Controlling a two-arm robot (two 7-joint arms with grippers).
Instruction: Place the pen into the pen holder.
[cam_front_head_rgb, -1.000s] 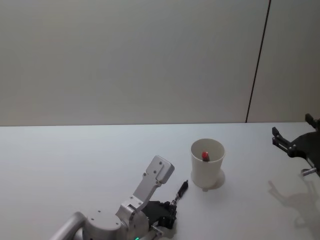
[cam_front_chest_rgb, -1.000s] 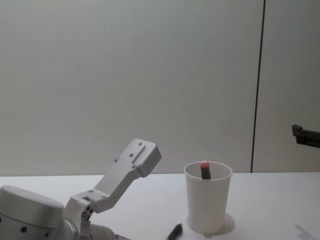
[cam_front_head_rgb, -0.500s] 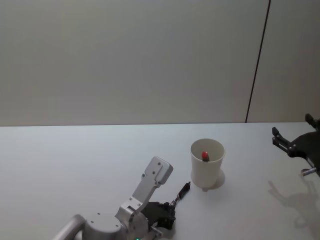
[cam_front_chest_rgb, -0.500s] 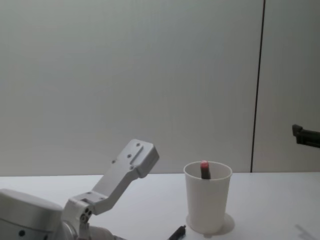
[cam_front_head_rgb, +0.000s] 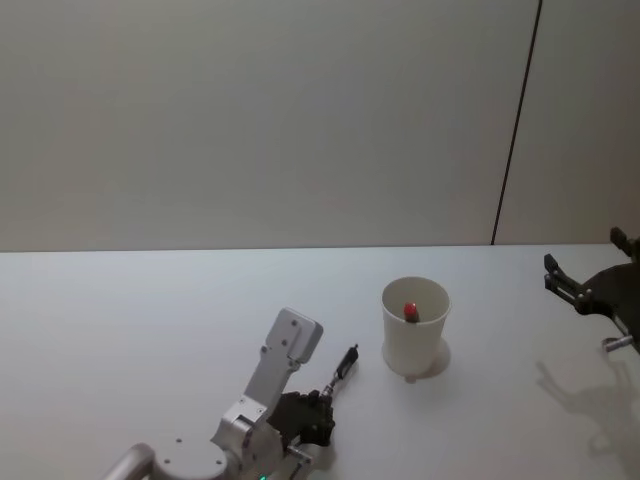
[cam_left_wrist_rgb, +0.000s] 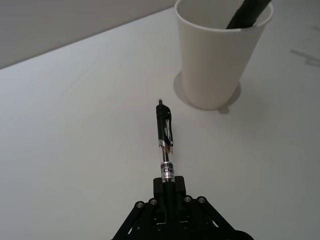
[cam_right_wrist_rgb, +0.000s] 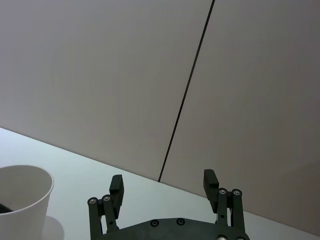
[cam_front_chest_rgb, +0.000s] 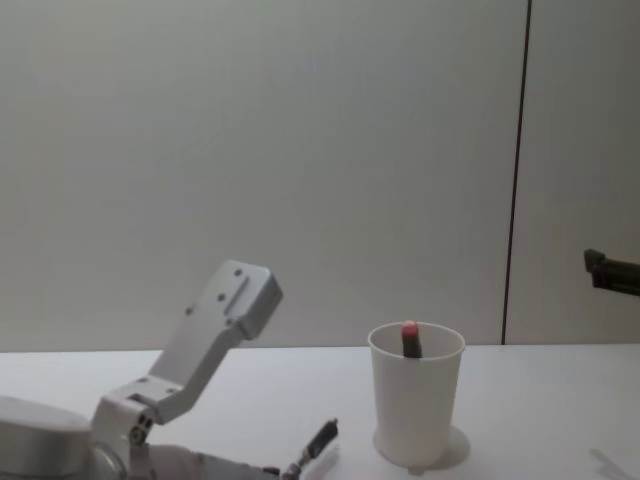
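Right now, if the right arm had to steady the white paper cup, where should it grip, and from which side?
Probably the cup wall just below its rolled rim, coming level from the robot's right, where the open right gripper sits. The cup stands upright; a red-ended pen pokes from its mouth, and the left gripper holds a black pen on its left.

A plain white table (cam_front_head_rgb: 150, 320) is seen, met at the back by a pale wall (cam_front_head_rgb: 250, 120). One thing is stood directly on it: the pen holder (cam_front_head_rgb: 414, 335), a white paper cup, set upright right of the middle.
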